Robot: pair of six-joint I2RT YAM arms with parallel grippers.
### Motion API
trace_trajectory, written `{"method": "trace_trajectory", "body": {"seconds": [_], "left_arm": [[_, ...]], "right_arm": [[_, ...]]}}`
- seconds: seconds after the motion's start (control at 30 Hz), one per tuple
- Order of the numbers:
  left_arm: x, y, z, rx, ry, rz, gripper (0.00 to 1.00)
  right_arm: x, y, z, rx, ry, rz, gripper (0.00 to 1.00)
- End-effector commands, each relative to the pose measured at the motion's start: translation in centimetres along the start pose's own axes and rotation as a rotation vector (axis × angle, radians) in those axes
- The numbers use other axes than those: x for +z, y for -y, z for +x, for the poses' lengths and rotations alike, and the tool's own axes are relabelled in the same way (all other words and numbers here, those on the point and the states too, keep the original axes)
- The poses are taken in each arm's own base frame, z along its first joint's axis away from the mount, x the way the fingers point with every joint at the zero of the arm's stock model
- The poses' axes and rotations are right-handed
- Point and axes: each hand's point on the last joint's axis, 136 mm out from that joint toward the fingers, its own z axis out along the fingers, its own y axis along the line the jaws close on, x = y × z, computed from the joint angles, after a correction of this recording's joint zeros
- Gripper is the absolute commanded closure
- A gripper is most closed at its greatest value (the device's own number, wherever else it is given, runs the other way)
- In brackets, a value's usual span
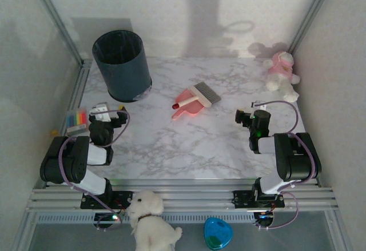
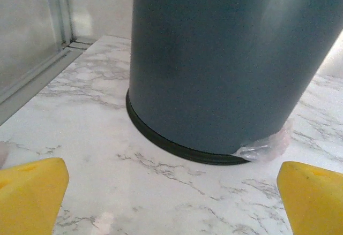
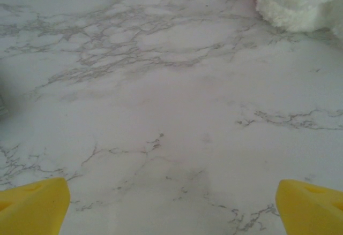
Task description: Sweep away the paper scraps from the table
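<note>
**Worktop** (image 1: 171, 148): one, white with grey marbling, rail-framed.

**Bin** (image 1: 122, 65): one, dark blue, upright at the far left of the worktop. It is the landmark for the entries below.

**Dustpan** (image 1: 189, 103): one, pink, right of the bin near mid-worktop.

**Brush** (image 1: 205, 92): one, resting across the dustpan.

**Left gripper** (image 2: 171, 203): one, just in front of the bin, facing its base, fingers spread wide, holding nothing.

**Right gripper** (image 3: 171, 203): one, far right of the bin, equally wide apart and empty.

**Plush toy** (image 1: 281, 76): one, pink and white, far right of the bin.

**Pack of coloured strips** (image 1: 76, 118): one, near-left of the bin.

**Paper scraps**: count and place cannot be told; none can be made out.

**Step**: judged idle, with the tools parked. Any further sweeping calls for closing on the brush handle first.
</note>
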Motion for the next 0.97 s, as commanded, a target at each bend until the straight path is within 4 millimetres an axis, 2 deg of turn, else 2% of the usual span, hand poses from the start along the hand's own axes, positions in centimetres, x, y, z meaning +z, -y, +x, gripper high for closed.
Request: {"method": "trace_trajectory", "body": {"seconds": [0.0,0.93], "left_arm": [[0.53,-0.84,-0.79,-0.026,0.023,-0.049,0.00],[0.54,-0.73,-0.67,-0.019,0.020,-0.054,0.00]], "right_arm": [[0.13,-0.34,-1.32,-0.010,0.050,-0.017,0.01],[0.18,-0.54,-1.32,-0.023,0.047,-0.014,0.01]]}}
